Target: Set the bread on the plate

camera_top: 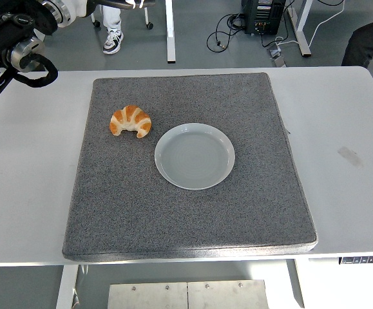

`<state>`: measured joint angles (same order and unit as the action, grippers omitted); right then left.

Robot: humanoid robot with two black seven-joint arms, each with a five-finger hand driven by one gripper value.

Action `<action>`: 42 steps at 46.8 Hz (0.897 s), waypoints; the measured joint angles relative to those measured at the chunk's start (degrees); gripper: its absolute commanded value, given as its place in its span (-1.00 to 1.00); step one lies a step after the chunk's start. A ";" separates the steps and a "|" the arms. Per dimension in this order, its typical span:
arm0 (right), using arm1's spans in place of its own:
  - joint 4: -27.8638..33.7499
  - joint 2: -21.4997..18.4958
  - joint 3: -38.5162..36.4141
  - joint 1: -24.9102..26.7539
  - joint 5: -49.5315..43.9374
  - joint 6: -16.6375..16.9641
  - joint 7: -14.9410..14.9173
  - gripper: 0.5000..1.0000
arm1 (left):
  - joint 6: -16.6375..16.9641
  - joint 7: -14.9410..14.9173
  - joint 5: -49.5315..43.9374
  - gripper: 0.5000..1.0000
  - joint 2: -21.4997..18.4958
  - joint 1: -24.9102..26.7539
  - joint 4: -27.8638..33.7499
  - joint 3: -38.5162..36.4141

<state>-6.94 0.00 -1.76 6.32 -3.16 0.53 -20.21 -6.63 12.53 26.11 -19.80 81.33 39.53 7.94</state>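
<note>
A golden croissant lies on the grey mat, toward its far left part. Just to its right and a bit nearer sits an empty pale grey plate, a small gap apart from the bread. My left arm is raised at the top left corner, beyond the mat's far left corner and well away from the croissant. Its white wrist reaches the picture's top edge and the left hand is mostly cut off there. The right arm does not show.
The mat covers the middle of the white table, which has a faint smudge at the right. Beyond the far edge are a person's shoe, desk legs, cables and a computer case.
</note>
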 measured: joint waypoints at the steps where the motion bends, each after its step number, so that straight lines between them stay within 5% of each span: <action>1: 0.00 0.00 0.00 0.01 0.00 0.00 0.00 1.00 | -0.05 0.51 1.16 0.94 -0.10 0.43 0.09 -1.22; 18: 0.00 0.00 0.00 0.01 -0.01 0.00 0.00 1.00 | -1.36 1.67 18.62 0.94 -0.87 3.01 0.93 -16.09; 42: 0.00 0.00 0.00 0.02 0.01 0.00 0.00 1.00 | -0.98 1.81 24.24 0.94 1.38 0.00 0.38 -27.24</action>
<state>-6.94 0.00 -1.76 6.33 -3.16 0.53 -20.21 -7.61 14.34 50.35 -18.42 81.33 39.91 -19.30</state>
